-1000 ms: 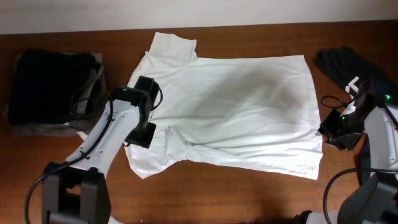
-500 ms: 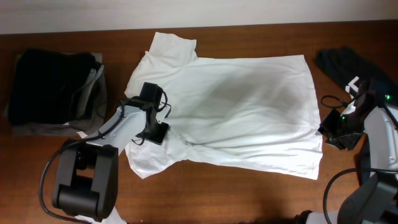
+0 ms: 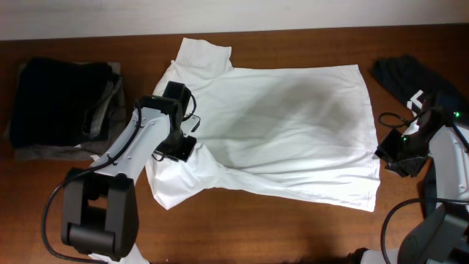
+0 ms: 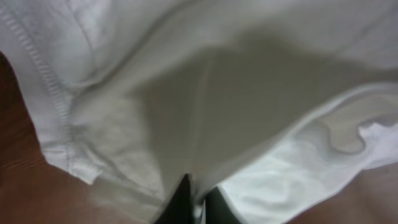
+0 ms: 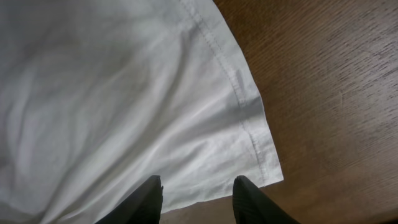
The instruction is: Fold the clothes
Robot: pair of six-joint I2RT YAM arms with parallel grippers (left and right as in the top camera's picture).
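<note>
At left, dark folded garments [image 3: 62, 103] are lying near the T-shirt [image 3: 293, 125]. Left tool [image 4: 196, 202] is pinching its cloth; right tool [image 5: 198, 186] is hanging half-open, empty.

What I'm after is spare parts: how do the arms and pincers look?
The left arm and right arm have white links, black joints and looping black cables; small green lights glow on the right arm. The left pincer and right pincer have plain black fingers.
</note>
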